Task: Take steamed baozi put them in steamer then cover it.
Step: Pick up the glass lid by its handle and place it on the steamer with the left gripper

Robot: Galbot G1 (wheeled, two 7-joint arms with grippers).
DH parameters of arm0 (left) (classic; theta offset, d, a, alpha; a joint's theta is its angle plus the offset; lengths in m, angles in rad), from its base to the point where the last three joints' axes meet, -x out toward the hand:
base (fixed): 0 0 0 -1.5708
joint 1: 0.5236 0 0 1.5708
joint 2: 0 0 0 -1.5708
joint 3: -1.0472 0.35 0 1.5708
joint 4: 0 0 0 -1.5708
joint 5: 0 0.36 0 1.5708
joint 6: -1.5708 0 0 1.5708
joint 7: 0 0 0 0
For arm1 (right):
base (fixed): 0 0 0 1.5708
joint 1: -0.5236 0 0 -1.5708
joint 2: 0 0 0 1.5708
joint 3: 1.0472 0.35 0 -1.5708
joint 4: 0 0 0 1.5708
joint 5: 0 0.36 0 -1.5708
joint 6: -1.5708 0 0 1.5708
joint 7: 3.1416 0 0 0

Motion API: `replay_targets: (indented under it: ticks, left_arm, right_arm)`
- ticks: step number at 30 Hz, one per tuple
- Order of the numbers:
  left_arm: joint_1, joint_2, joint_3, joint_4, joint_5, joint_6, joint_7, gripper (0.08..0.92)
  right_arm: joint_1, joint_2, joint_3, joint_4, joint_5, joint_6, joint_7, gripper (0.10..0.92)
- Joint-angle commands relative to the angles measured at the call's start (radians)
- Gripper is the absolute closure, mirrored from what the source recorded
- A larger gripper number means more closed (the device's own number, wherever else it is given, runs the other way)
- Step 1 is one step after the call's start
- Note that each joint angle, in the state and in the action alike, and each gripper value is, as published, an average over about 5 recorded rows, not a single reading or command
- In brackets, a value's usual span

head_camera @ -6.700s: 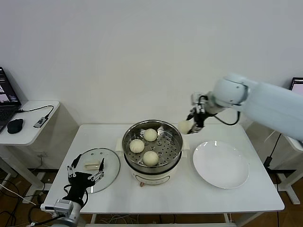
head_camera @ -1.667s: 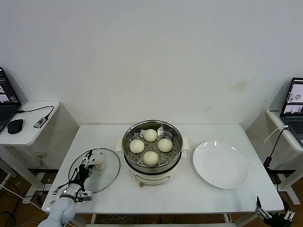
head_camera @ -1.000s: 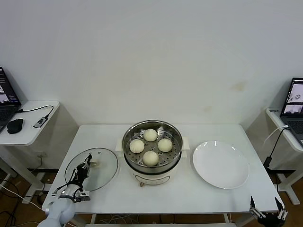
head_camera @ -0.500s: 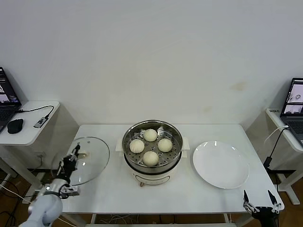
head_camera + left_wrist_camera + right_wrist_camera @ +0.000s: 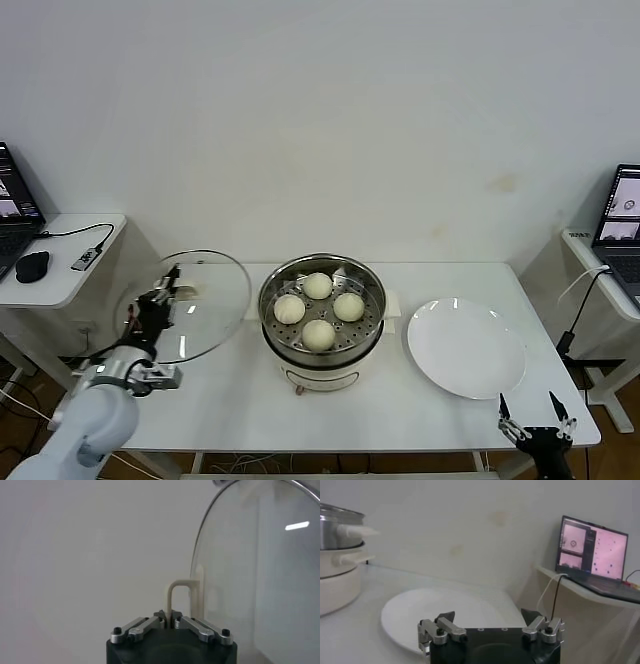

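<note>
My left pincer (image 5: pixel 160 300) pinches the cover (image 5: pixel 187 305) by its handle and has lifted it off the worktop (image 5: pixel 400 400), tilted at left of frame. All four baozi (image 5: pixel 318 320) sit in the steamer (image 5: pixel 322 312); only covering remains. Right pincer (image 5: pixel 535 425) idles spread, lower right.

The left gripper (image 5: pixel 160 300) is raised at the robot's left, fingers (image 5: pixel 145 626) clamped together. The right gripper (image 5: pixel 534 428) sits low at the right with fingers (image 5: pixel 440 626) spread apart.

four steamed baozi (image 5: pixel 318 310), one steamer (image 5: pixel 322 352), one cover (image 5: pixel 205 305), one plate (image 5: pixel 466 347).
</note>
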Motion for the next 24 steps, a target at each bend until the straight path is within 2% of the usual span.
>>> replay_targets:
  ticks: [1,12,24]
  left_arm:
    - [-0.261,-0.044,0.366,-0.079,0.004,0.195,0.092,0.865]
    - [-0.414,-0.248,0.494,0.004,0.187,0.297,0.238,0.865]
    - [-0.458,-0.452,0.560,0.130,0.407,0.297,0.312,0.865]
  right_arm:
    - [0.039,0.029,-0.044,-0.029,-0.114,0.004,0.029,0.203]
    - [0.071,0.049,-0.066,-0.070,-0.200,-0.003,0.073,0.203]
    - [0.085,0.058,-0.072,-0.092,-0.234,-0.003,0.081,0.203]
